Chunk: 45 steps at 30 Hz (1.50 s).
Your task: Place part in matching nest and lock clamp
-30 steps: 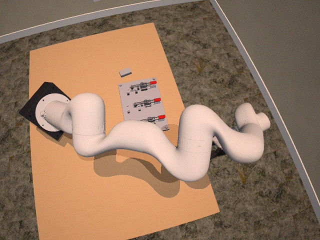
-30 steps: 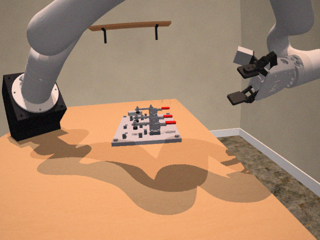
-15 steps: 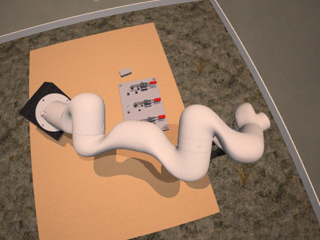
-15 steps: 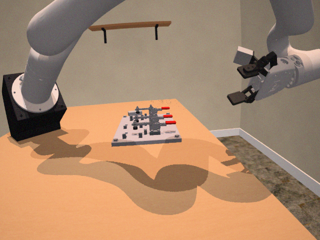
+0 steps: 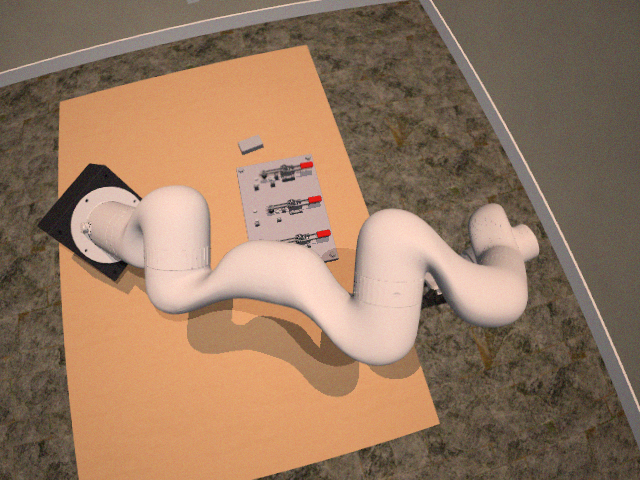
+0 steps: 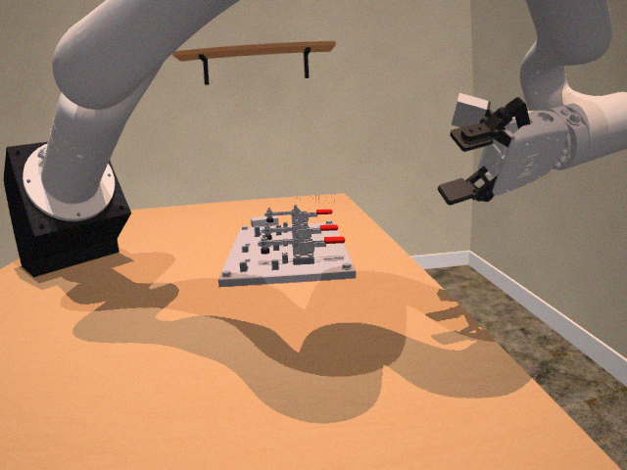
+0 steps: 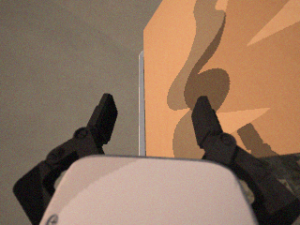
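A small grey block, the part (image 5: 250,144), lies flat on the orange mat just beyond the far end of the grey fixture plate (image 5: 287,208); it shows behind the plate in the exterior view (image 6: 259,220). The plate (image 6: 289,258) carries three nests in a row, each with a toggle clamp with a red handle (image 5: 306,164) (image 5: 314,198) (image 5: 323,233). All three handles lie low, pointing away from the robot base. My gripper (image 6: 458,163) is open and empty, high in the air beyond the mat's edge, far from plate and part. In the wrist view its fingers frame wall and mat edge.
The arm's black base (image 5: 85,219) stands at the mat's left side. The arm's links (image 5: 289,279) hang over the near end of the plate and hide part of the nearest nest. A wooden shelf (image 6: 253,50) hangs on the back wall. Room walls stand close on the right.
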Tool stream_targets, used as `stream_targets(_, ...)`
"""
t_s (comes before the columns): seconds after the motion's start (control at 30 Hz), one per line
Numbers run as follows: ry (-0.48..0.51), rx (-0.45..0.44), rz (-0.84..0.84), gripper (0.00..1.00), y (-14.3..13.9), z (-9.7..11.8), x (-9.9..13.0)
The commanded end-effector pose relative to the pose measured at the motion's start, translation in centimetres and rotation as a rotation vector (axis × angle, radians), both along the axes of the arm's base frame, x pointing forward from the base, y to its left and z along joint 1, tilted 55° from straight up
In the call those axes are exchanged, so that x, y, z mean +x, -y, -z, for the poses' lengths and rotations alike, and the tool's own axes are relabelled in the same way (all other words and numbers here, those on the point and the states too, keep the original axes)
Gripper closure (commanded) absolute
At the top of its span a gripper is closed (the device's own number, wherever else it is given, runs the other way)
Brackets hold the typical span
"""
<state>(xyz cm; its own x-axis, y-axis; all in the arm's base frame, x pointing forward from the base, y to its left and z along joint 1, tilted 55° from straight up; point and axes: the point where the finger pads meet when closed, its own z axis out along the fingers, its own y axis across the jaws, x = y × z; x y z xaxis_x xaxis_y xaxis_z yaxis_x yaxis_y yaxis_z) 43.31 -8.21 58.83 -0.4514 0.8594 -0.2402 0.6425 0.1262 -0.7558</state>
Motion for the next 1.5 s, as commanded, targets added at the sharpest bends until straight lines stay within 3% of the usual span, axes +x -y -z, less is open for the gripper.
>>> stream_targets(0.0, 0.028, 0.000, 0.019, 0.00, -0.4, 0.4, -0.2)
stream_targets(0.5, 0.445, 0.007, 0.321, 0.00, -6.8, 8.7, -2.7)
stream_targets(0.6, 0.458, 0.007, 0.330, 0.00, -7.0, 8.9, -2.8)
stream_targets(0.67, 0.562, 0.009, 0.403, 0.00, -8.6, 11.0, -3.5)
stream_targets(0.77, 0.616, 0.010, 0.441, 0.00, -9.4, 12.1, -3.8)
stream_targets(1.03, 0.871, 0.016, 0.622, 0.00, -13.3, 17.2, -5.4)
stream_targets(1.13, 0.883, 0.018, 0.631, 0.00, -13.5, 17.4, -5.5)
stream_targets(1.2, 0.979, 0.020, 0.699, 0.00, -14.9, 19.3, -6.1)
stream_targets(1.27, 0.979, 0.020, 0.699, 0.00, -14.9, 19.3, -6.1)
stream_targets(1.47, 1.104, 0.011, 0.780, 0.00, -16.8, 21.8, -6.9)
